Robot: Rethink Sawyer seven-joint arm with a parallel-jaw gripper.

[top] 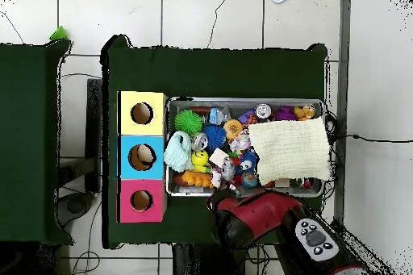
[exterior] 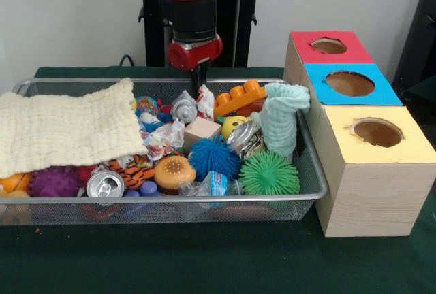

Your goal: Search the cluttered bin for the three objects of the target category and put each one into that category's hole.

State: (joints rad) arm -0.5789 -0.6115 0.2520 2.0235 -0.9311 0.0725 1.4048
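Note:
A wire mesh bin (exterior: 310,171) holds a heap of clutter: a blue spiky ball (exterior: 214,157), a green spiky ball (exterior: 268,173), a purple spiky ball (exterior: 53,182), a soda can (exterior: 105,184), a toy burger (exterior: 174,171), a wooden block (exterior: 201,131), an orange toy brick (exterior: 238,96) and a mint cloth (exterior: 283,118). My gripper (exterior: 198,83) hangs over the bin's far edge, just beside a crushed silver can (exterior: 184,110). A crumpled paper wrapper shows in its grasp. From overhead, the arm (top: 252,207) hides the gripper.
A cream towel (exterior: 65,127) covers the bin's left part. Beside the bin stands a wooden box with a red hole (exterior: 329,45), a blue hole (exterior: 349,83) and a yellow hole (exterior: 377,132). From overhead, the blue hole (top: 142,156) shows something pale inside.

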